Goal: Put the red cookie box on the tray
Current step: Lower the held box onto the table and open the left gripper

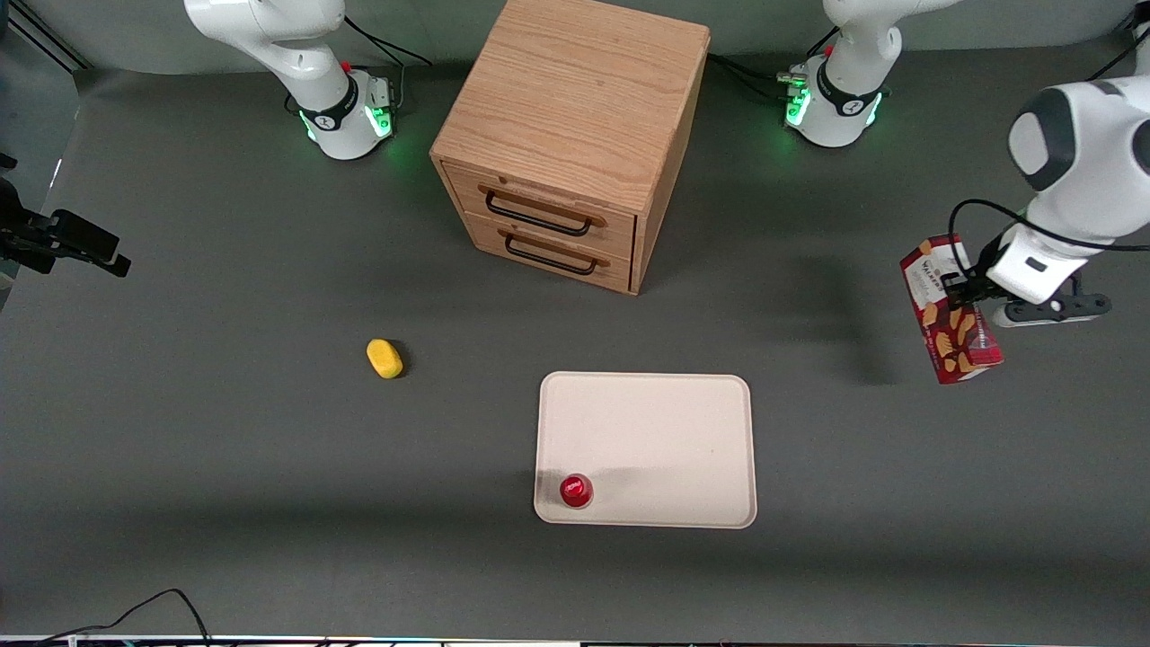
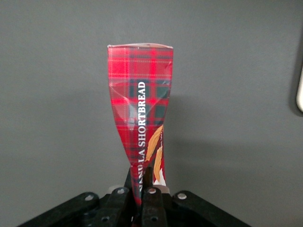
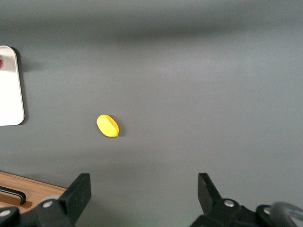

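Note:
My gripper (image 1: 959,295) is shut on the red cookie box (image 1: 950,310), a long narrow red tartan carton with cookie pictures, and holds it in the air, tilted, toward the working arm's end of the table. In the left wrist view the red cookie box (image 2: 141,118) is pinched flat between the black fingers (image 2: 150,182) of my gripper (image 2: 143,180) and hangs over bare grey table. The cream tray (image 1: 665,431) lies flat on the table, nearer the front camera than the wooden drawer cabinet, well apart from the box. A sliver of the tray's rim (image 2: 300,90) shows in the left wrist view.
A small round red-topped cup (image 1: 575,490) stands on the tray's corner nearest the front camera. A wooden two-drawer cabinet (image 1: 575,135) stands at the middle of the table. A yellow oval object (image 1: 384,358) lies toward the parked arm's end.

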You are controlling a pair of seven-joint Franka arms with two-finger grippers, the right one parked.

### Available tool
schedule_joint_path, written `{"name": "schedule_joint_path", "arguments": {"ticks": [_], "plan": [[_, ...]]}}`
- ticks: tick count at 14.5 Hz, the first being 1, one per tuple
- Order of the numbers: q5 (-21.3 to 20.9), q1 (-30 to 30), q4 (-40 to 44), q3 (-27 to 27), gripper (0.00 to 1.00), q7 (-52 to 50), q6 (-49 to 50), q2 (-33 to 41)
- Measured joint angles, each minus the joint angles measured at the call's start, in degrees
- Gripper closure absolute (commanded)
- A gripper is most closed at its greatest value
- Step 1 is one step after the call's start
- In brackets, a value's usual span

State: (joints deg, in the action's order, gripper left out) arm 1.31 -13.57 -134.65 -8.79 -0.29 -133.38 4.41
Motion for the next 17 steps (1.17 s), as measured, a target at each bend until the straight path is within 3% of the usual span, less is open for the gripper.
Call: {"name": "schedule_joint_path", "arguments": {"ticks": [5, 10, 11, 12, 14, 15, 16, 17], "plan": [[2.3, -1.0, -7.7, 0.3, 1.00, 0.0, -11.5, -1.5], [2.5, -1.1, -10.8, 0.3, 1.00, 0.0, -22.5, -7.6], [2.5, -1.1, -10.9, 0.3, 0.94, 0.0, -24.2, -9.0], [2.5, -1.1, -10.9, 0.3, 0.87, 0.0, -25.6, -10.4], [2.5, -1.2, -10.8, 0.3, 0.49, 0.0, -27.5, -11.5], [2.5, -1.2, -10.8, 0.3, 0.13, 0.0, -27.5, -11.7], [2.5, -1.2, -10.8, 0.3, 0.00, 0.0, -27.5, -12.0], [2.6, -1.2, -10.8, 0.3, 0.00, 0.0, -27.5, -12.3]]}}
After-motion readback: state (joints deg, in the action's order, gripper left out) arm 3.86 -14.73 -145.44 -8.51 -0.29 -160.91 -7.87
